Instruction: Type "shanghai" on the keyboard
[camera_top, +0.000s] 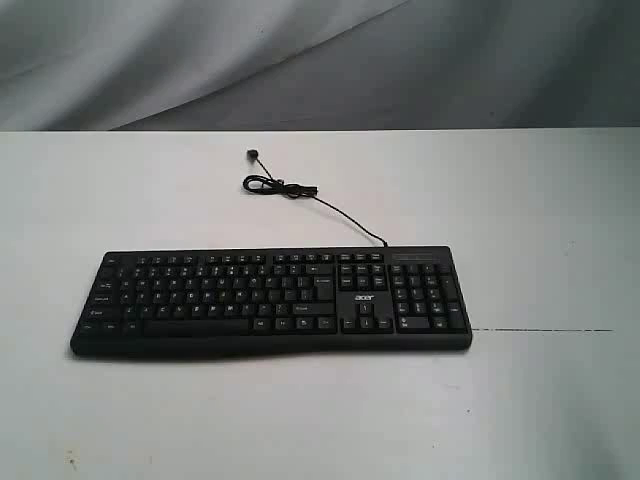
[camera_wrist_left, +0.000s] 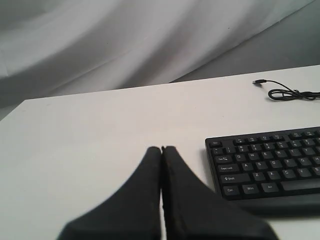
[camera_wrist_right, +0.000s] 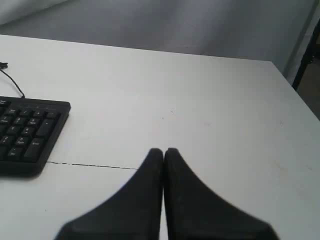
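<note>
A wide black keyboard (camera_top: 270, 298) with white legends and an "acer" logo lies across the middle of the white table (camera_top: 540, 420). Its thin black cable (camera_top: 300, 192) runs off the back edge and coils behind it. Neither arm shows in the exterior view. In the left wrist view my left gripper (camera_wrist_left: 161, 148) is shut and empty over bare table, beside the keyboard (camera_wrist_left: 270, 162) at its Ctrl and Shift end. In the right wrist view my right gripper (camera_wrist_right: 163, 150) is shut and empty, off the number-pad end of the keyboard (camera_wrist_right: 27, 132).
A grey cloth backdrop (camera_top: 300, 60) hangs behind the table. A thin dark seam line (camera_top: 545, 330) crosses the tabletop to the right of the keyboard. The table's right edge (camera_wrist_right: 295, 95) shows in the right wrist view.
</note>
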